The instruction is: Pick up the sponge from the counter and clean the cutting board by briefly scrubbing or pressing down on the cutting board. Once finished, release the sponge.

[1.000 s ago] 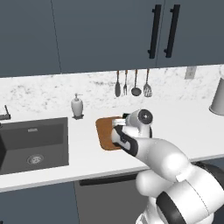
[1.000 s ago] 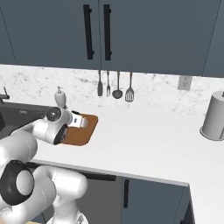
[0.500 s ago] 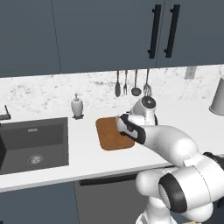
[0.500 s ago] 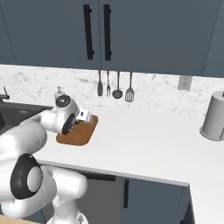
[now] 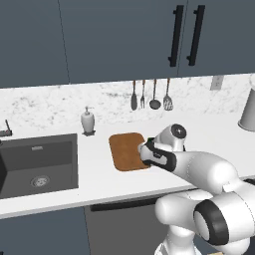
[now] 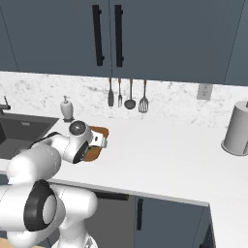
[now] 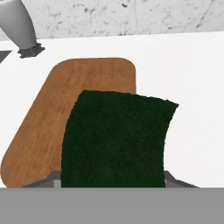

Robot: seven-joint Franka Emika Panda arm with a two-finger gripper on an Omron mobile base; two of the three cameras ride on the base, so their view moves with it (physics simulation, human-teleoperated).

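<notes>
**Sponge held over the board's right edge**

Since a second ago the arm has drawn back rightward: its wrist has shifted right from over the board, and the gripper (image 5: 145, 151) sits at the right edge of the cutting board (image 5: 127, 151) instead of farther left, over its middle and right part.

The fingers are closed together on the sponge (image 7: 116, 138). In the hand view its dark green face hangs large in front of the camera, covering the board's (image 7: 65, 109) right and near part and spilling over onto the white counter (image 7: 183, 78) beside it. From the right base view a sliver of the sponge (image 6: 92, 151) peeks out under the gripper (image 6: 98, 144), over the board (image 6: 100, 131). Whether the sponge presses on the wood or hangs just above it cannot be told.

The soap dispenser (image 5: 87, 121) stands behind the board's left corner, near the sink (image 5: 37, 162). No writing or label can be read on anything.
</notes>
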